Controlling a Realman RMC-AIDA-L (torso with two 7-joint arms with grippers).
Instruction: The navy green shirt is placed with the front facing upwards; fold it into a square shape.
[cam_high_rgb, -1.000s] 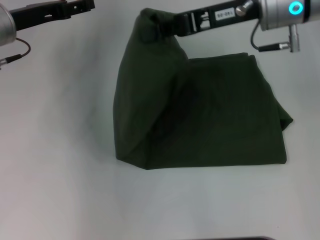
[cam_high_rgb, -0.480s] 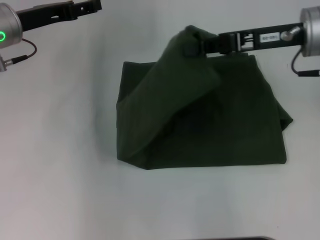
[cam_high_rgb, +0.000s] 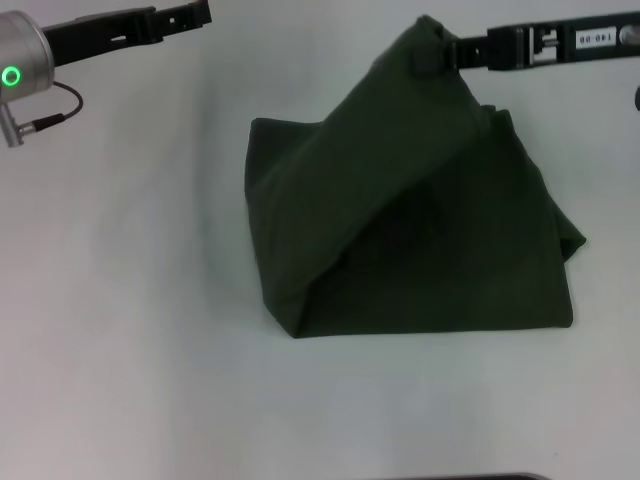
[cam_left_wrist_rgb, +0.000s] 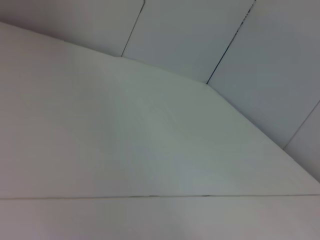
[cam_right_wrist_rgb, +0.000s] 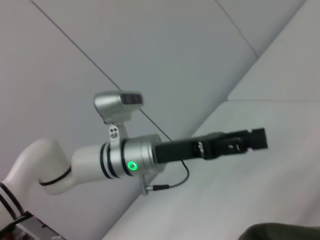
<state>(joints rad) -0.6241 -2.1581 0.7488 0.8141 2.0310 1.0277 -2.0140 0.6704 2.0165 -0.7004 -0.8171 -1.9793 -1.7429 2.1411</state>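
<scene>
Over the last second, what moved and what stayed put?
The right gripper, shut on a corner of the navy green shirt, carried that raised flap across toward the robot's right. The left gripper barely moved, away from the cloth. The shirt's bottom layer stayed flat on the table.

Head camera looks down; wrist cameras face walls, tabletop (cam_left_wrist_rgb: 125, 150).

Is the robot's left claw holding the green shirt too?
No. In the head view the left gripper hangs over the bare table, apart from the shirt, which only the right gripper lifts by a corner.
</scene>
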